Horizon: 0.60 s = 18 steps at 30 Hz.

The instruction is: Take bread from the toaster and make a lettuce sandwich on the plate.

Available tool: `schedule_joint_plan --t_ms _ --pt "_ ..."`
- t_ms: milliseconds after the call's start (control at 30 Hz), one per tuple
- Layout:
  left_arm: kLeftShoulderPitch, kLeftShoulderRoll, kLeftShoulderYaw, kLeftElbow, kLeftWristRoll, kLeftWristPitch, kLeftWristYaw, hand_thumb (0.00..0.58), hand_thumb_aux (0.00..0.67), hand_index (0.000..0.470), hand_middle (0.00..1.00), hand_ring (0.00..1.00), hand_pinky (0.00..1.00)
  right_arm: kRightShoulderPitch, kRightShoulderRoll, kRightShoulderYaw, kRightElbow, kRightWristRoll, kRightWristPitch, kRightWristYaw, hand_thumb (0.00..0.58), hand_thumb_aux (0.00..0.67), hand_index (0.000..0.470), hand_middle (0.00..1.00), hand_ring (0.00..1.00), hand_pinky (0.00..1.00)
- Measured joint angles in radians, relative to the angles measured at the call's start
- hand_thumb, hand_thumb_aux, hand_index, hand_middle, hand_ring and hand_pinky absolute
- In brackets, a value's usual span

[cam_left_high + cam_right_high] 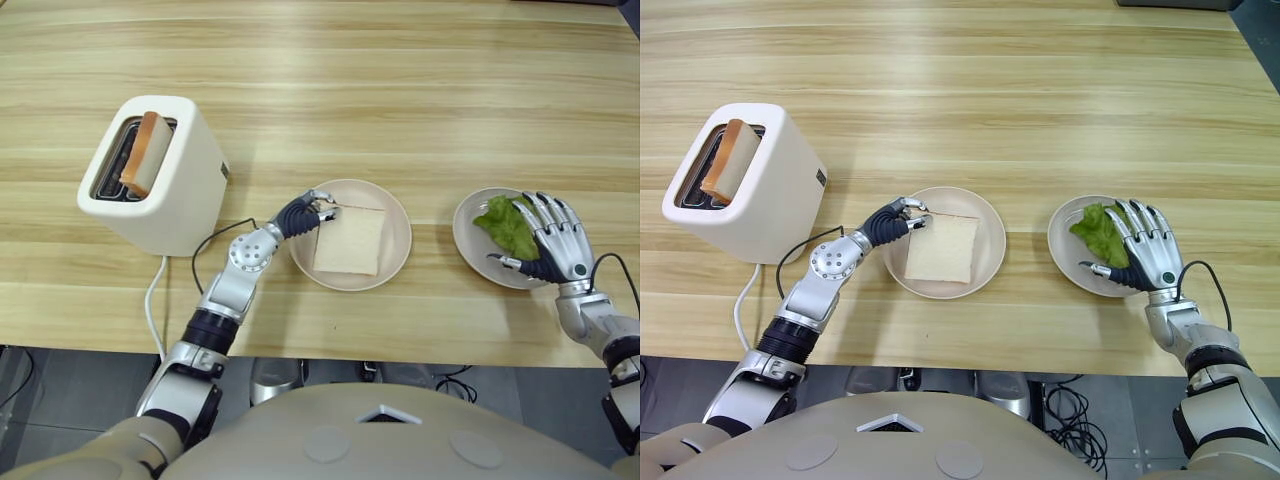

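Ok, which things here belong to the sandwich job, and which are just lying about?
Job: toaster, slice in its slot, plate, slice on the plate, lettuce, lettuce dish, left hand at that slice's corner, right hand over the lettuce.
Lying about: white cord on the table.

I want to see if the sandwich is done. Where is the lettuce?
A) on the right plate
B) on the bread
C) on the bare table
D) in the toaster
A: the lettuce lies on the right plate, partly under the right hand; the bread on the other plate is bare.
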Motion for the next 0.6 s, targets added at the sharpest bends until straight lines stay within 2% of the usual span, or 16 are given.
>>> schedule_joint_plan --t_ms 100,133,167,200,233,267,300,333,367,400,600 --pt "0.0 0.001 0.0 0.0 0.018 0.007 0.01 0.58 0.67 0.46 1.0 1.0 1.0 -0.003 0.006 0.003 0.024 0.016 -0.008 0.036 0.152 0.095 0.065 0.0 0.0 0.0" --pt "0.0 0.002 0.0 0.0 0.024 0.008 0.012 0.58 0.67 0.46 1.0 1.0 1.0 -0.003 0.008 0.005 0.031 0.02 -0.01 0.045 0.187 0.118 0.081 0.0 0.0 0.0" --pt "0.0 0.004 -0.001 0.0 0.028 0.009 0.014 0.58 0.67 0.46 1.0 1.0 1.0 -0.003 0.011 0.008 0.033 0.023 -0.011 0.052 0.268 0.179 0.123 0.0 0.0 0.0" --pt "0.0 0.005 -0.001 0.002 0.036 0.009 0.016 0.58 0.67 0.46 1.0 1.0 1.0 -0.003 0.014 0.011 0.036 0.026 -0.013 0.057 0.268 0.179 0.123 0.0 0.0 0.0" --pt "0.0 0.006 -0.001 0.006 0.048 0.008 0.02 0.58 0.67 0.46 1.0 1.0 1.0 -0.005 0.017 0.014 0.04 0.028 -0.014 0.062 0.319 0.221 0.152 0.0 0.0 0.0" --pt "-0.001 0.01 -0.001 0.014 0.059 0.006 0.027 0.573 0.596 0.409 1.0 1.0 1.0 -0.007 0.02 0.019 0.045 0.029 -0.014 0.064 0.487 0.402 0.276 0.0 0.0 0.0" --pt "-0.002 0.013 -0.001 0.021 0.067 0.003 0.03 0.443 0.344 0.236 1.0 1.0 1.0 -0.009 0.022 0.02 0.049 0.03 -0.014 0.065 0.516 0.447 0.307 0.0 0.0 0.0" --pt "-0.003 0.017 -0.001 0.032 0.076 -0.001 0.033 0.0 0.0 0.0 1.0 1.0 1.0 -0.011 0.023 0.02 0.051 0.033 -0.017 0.065 0.548 0.512 0.352 0.0 0.0 0.0" --pt "-0.004 0.022 -0.002 0.037 0.091 -0.01 0.039 0.0 0.0 0.0 1.0 1.0 1.0 -0.015 0.023 0.021 0.052 0.04 -0.019 0.065 0.564 0.557 0.382 0.0 0.0 0.0" --pt "-0.007 0.027 -0.002 0.044 0.098 -0.021 0.046 0.0 0.0 0.0 1.0 1.0 1.0 -0.02 0.023 0.021 0.052 0.045 -0.019 0.065 0.567 0.57 0.391 0.0 0.0 0.0" --pt "-0.037 0.034 0.0 0.091 0.118 -0.058 0.076 0.0 0.0 0.0 1.0 1.0 1.0 -0.031 0.023 0.03 0.058 0.058 -0.019 0.066 0.567 0.57 0.391 0.0 0.0 0.0"
